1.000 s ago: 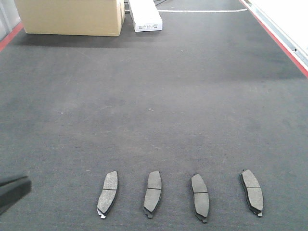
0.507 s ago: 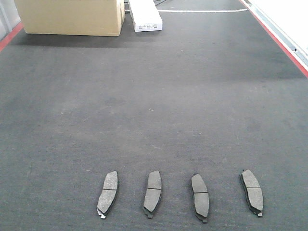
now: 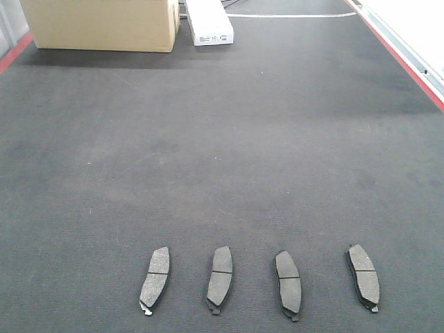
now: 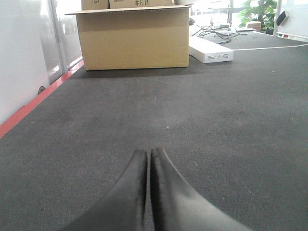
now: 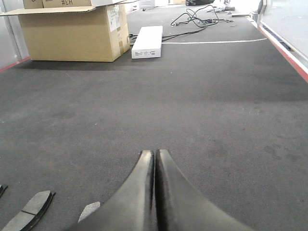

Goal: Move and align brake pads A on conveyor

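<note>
Already the four brake pads A [image 3: 259,280] lie in a row along the near edge of the conveyor [image 3: 222,152], each flat on the belt with its rough face up and the centre groove running across it. Judging from that, the step in hand is a last check or trim of the alignment, and it is best done with small nudges rather than a fresh lift.

Each long axis runs roughly from the near edge toward the far edge, where the cardboard box [image 3: 104,24] and the white box [image 3: 208,21] stand. The leftmost pad [image 3: 155,279] leans its far end slightly toward the right edge; the second pad [image 3: 220,278] does the same, less so. The third pad [image 3: 288,284] and the rightmost pad [image 3: 364,277] lean the other way, far ends toward the left edge. They sit well apart at fairly even gaps, none touching.

A good correction would turn each pad about its middle until all four axes are parallel, keeping the spacing.

Both hands are empty: the left hand [image 4: 149,156] has its fingers pressed together over bare belt, and the right hand [image 5: 154,159] is closed likewise, with pads showing at its lower left
</note>
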Controlling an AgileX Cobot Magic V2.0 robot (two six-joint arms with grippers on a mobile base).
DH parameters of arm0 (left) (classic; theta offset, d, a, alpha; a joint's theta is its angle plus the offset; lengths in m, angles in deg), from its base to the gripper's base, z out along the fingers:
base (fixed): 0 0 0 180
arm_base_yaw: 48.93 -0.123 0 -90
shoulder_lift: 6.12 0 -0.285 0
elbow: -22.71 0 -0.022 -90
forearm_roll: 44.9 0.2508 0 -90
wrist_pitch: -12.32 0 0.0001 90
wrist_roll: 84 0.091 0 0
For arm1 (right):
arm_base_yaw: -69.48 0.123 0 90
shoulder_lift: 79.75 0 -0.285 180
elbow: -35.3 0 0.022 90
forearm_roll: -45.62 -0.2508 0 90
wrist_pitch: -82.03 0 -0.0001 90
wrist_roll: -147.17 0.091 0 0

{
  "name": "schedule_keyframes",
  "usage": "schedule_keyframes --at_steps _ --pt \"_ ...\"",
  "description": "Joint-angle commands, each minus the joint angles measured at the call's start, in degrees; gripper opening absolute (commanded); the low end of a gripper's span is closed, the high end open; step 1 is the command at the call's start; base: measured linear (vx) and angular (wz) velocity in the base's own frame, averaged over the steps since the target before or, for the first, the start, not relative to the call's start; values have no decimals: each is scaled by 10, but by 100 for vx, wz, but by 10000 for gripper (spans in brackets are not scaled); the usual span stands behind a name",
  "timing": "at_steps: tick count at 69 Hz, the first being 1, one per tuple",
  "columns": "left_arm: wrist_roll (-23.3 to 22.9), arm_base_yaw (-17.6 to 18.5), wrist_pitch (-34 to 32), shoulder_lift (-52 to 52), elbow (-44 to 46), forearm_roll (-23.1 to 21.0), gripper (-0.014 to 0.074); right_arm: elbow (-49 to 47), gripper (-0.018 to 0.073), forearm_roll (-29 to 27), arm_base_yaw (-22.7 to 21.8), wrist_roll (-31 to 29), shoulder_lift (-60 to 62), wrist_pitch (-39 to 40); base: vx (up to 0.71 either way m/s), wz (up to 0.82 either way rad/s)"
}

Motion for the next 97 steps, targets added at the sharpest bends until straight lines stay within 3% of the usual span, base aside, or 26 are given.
schedule_keyframes --at_steps 1,61,69,76,85,97 --pt "0 1 -46 7 5 0 -7 -16 -2 16 -4 -6 -8 34 0 0" --pt "0 1 -43 7 5 0 -7 -12 -2 24 -4 -14 -8 48 0 0" --pt "0 1 -43 7 5 0 -7 27 -2 -17 -8 -69 -3 109 0 0" --pt "0 1 -43 7 5 0 -7 73 -2 -98 -57 -154 5 199 0 0" --pt "0 1 -43 7 5 0 -7 123 -2 -238 -169 -236 24 262 0 0" --pt "0 1 -43 7 5 0 -7 171 -2 -297 -264 -253 70 265 0 0"
